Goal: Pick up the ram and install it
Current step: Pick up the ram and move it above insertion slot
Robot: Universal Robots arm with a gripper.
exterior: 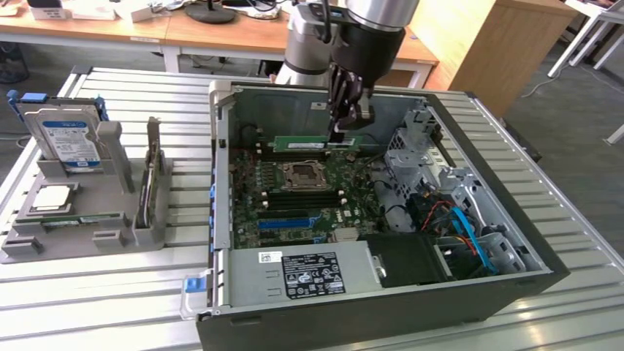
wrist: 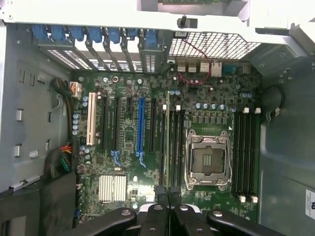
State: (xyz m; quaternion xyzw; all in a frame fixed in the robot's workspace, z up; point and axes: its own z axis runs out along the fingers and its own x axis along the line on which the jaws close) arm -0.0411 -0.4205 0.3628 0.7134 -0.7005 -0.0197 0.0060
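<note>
The ram [exterior: 302,143] is a thin green stick with a pale label, hanging level inside the open computer case [exterior: 507,292], above the motherboard [exterior: 256,191]. My gripper [exterior: 344,136] is shut on the end of the stick toward the exterior view's right. In the wrist view the ram [wrist: 168,142] appears edge-on as a narrow line running out from between my fingertips [wrist: 160,194]. It lies over the black memory slots [wrist: 178,147] beside the empty CPU socket [wrist: 207,160]. I cannot tell whether it touches a slot.
More black slots [wrist: 246,152] lie on the socket's other side, and a blue slot [wrist: 141,128] among the expansion slots. A grey drive cage [exterior: 419,157] and power supply [exterior: 312,274] crowd the case. A grey stand [exterior: 58,234] holding a hard drive [exterior: 70,142] sits at the exterior view's left.
</note>
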